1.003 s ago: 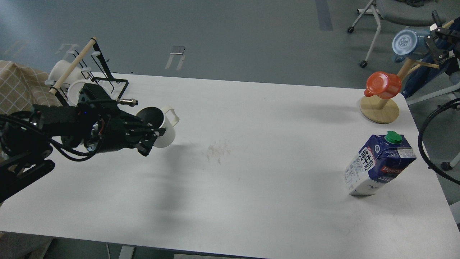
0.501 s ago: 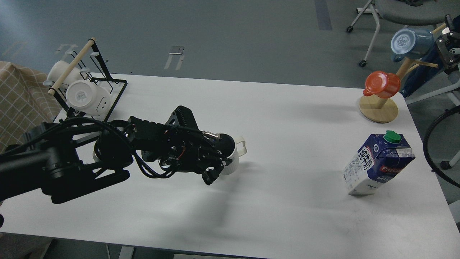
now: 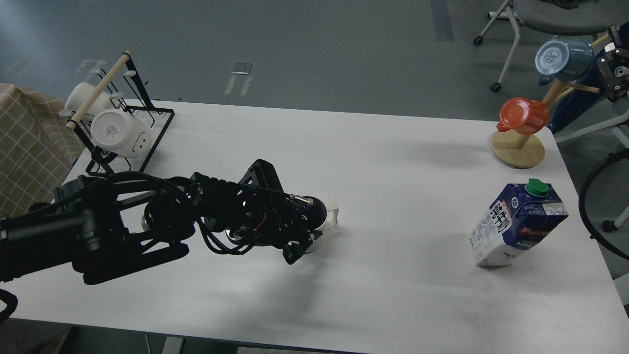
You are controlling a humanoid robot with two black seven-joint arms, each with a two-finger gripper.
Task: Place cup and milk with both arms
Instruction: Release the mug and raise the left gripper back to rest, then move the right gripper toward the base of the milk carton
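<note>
My left gripper [image 3: 307, 236] is shut on the white cup [image 3: 328, 222] and holds it low near the middle of the white table [image 3: 393, 162]. Only the cup's dark inside, part of its wall and its loop handle show past the black fingers; whether it touches the table cannot be told. The milk [image 3: 518, 223], a dark blue and white carton with a green cap, stands tilted at the right side of the table, far from the left gripper. My right gripper is only partly in view at the upper right edge, above a black cable loop.
A black wire rack [image 3: 118, 132] with plain white cups stands at the table's back left. A wooden mug tree [image 3: 518, 147] at the back right holds an orange-red cup [image 3: 524, 116] and a blue cup [image 3: 560, 58]. A wheeled chair stands beyond.
My left arm has carried the cup from the left side to the table's middle and lowered it. The milk has not moved.
</note>
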